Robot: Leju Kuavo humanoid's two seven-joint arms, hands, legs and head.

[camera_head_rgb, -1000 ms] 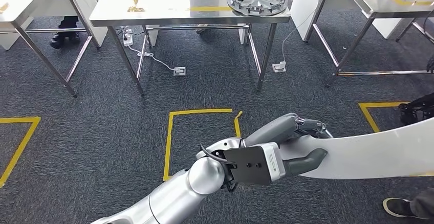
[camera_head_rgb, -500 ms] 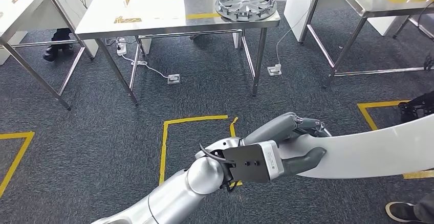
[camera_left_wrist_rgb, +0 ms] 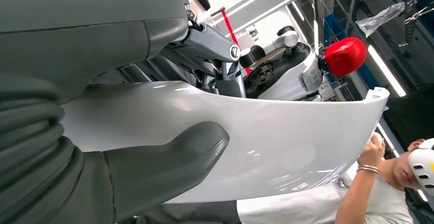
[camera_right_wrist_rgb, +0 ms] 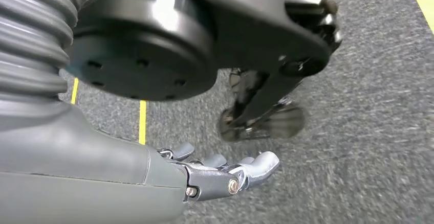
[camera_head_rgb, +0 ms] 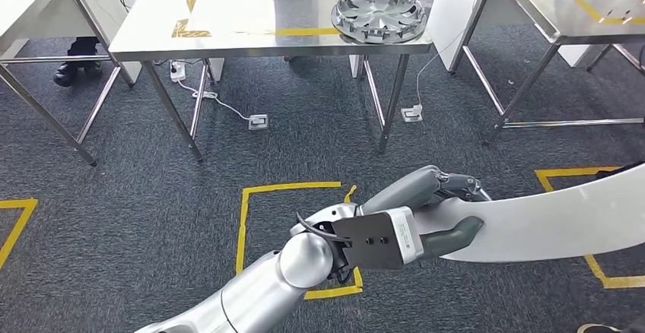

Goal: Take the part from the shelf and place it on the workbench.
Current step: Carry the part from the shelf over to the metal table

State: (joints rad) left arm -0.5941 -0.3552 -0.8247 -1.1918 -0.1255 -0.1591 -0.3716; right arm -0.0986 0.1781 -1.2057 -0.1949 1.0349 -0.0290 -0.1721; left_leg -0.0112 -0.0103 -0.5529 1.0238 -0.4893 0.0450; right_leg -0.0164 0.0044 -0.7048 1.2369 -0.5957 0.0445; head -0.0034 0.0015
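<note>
White part (camera_head_rgb: 548, 223) is gripped by left hand (camera_head_rgb: 445, 211); whole view shifted, desk (camera_head_rgb: 228, 14) w/ hubcap (camera_head_rgb: 378, 14) is neared; right hand (camera_right_wrist_rgb: 225, 173) hangs empty, fingers loosely apart.

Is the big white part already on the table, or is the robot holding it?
Held, not on the table. The left hand grips the white part above the carpet; the workbench carries a silver wheel cover.

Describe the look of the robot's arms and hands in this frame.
The left arm is polished silver with a rounded joint, a looping black cable and a black plate with a white label at the wrist. The left hand is matte grey with a thick thumb. The right hand has a grey ribbed cover and metallic fingers.
</note>
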